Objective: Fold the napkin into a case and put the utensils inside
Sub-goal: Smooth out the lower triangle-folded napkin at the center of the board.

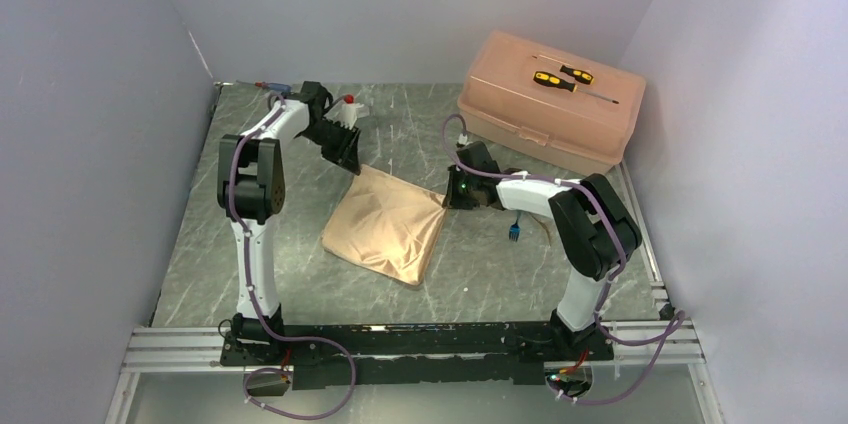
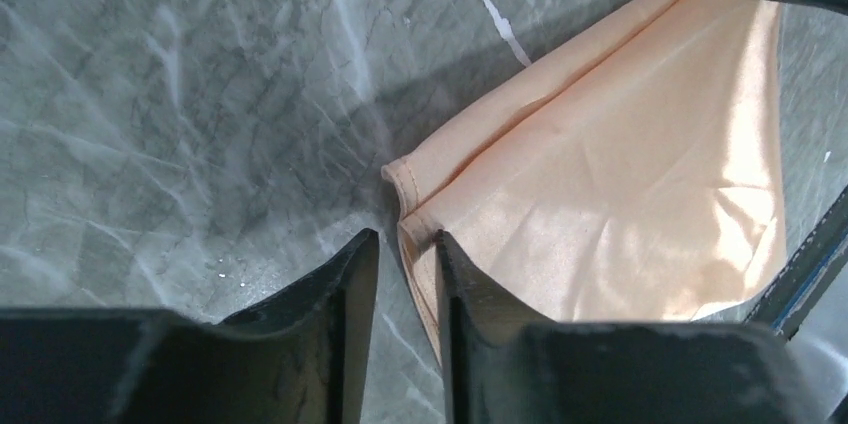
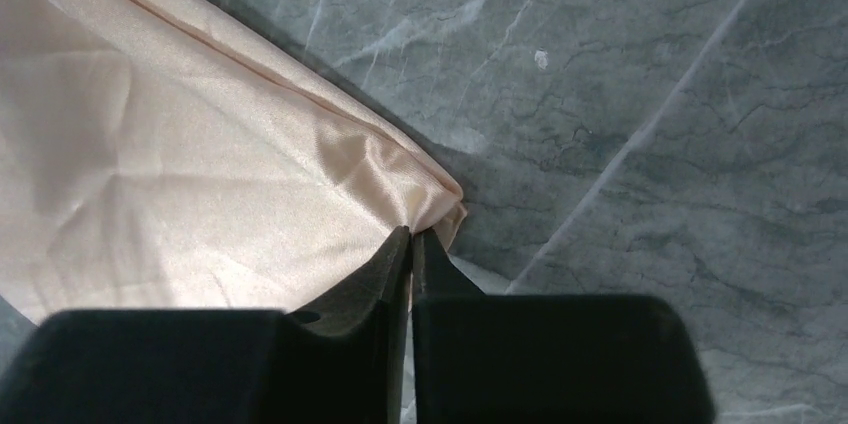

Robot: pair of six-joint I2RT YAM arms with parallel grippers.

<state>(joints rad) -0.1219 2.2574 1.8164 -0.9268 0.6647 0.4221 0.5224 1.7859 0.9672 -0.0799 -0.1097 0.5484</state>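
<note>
Folding barely begun: the napkin (image 1: 385,226) lies square, right gripper (image 3: 412,234) pinching 1 corner, left gripper (image 2: 405,236) slightly apart at another; utensils (image 1: 515,232) nearby, not yet tucked in

The napkin (image 1: 385,226) lies flat near the middle of the table (image 1: 200,274), between the two arms, one corner pointing toward the far side and another toward the right. The left gripper (image 1: 350,159) sits at the far corner, with the cloth's hem running into the narrow gap between its fingers. The right gripper (image 1: 447,199) sits at the right corner, its tips meeting on the cloth there. A fork (image 1: 514,233) lies on the table right of the napkin, apart from it, just beside the right arm (image 1: 590,224). A plastic box (image 1: 540,134) stands at the table's far right, well behind the napkin, with two screwdrivers (image 1: 553,81) lying side by side on its lid.
</note>
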